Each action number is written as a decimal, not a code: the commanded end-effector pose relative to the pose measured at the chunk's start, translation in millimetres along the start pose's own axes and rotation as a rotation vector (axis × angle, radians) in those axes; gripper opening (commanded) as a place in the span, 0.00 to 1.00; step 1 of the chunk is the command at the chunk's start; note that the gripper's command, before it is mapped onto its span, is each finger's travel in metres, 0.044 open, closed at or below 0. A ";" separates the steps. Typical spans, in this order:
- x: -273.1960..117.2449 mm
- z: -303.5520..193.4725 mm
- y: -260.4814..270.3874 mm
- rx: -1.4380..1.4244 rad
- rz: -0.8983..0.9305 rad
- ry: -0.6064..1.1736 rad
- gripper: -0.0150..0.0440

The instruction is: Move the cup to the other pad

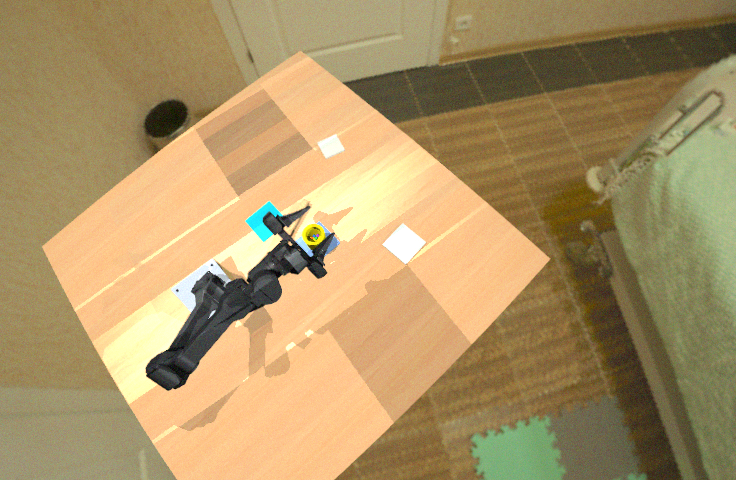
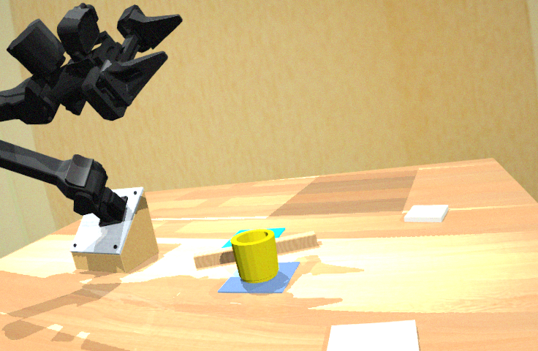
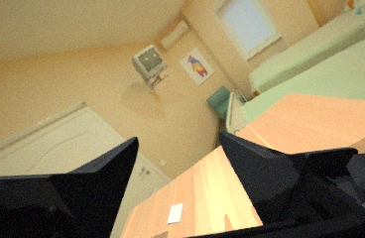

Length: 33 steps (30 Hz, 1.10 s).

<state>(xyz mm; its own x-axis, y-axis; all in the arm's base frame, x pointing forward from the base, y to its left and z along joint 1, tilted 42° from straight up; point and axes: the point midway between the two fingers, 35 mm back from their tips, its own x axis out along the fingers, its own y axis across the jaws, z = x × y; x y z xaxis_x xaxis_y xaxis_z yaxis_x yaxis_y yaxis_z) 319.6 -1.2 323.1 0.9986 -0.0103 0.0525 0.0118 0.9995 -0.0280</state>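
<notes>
A yellow cup stands upright on the blue pad. Small coloured marbles show inside it in the top view. The cyan pad lies bare beyond a low wooden bar, partly hidden by the gripper in the top view and by the cup and bar in the exterior view. My gripper is open and empty, high above the table, with its fingers pointing forward and slightly up. The cup is not in the wrist view.
The low wooden bar stands between the two pads. One white tile lies near the blue pad's side of the table. Another white tile lies farther back. The arm's base sits on a wedge with a pale plate.
</notes>
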 end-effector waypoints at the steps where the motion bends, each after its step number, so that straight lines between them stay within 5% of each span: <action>1: 1.5 -2.7 -0.7 0.013 -0.005 0.014 0.89; 9: 33.8 -125.6 -26.6 0.512 -0.388 0.535 0.54; 16: 11.5 -219.2 -40.4 0.743 -0.950 0.808 0.54; 23: -23.2 -263.7 -59.2 0.678 -1.523 0.753 0.54; 33: -22.8 -263.5 -64.4 0.659 -1.569 0.732 0.54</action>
<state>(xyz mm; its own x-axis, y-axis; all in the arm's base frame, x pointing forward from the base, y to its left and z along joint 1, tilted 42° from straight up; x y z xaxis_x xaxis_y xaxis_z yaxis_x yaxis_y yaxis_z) 311.1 -67.9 61.3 -0.0199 -0.6110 -0.7914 0.9998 -0.0115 -0.0162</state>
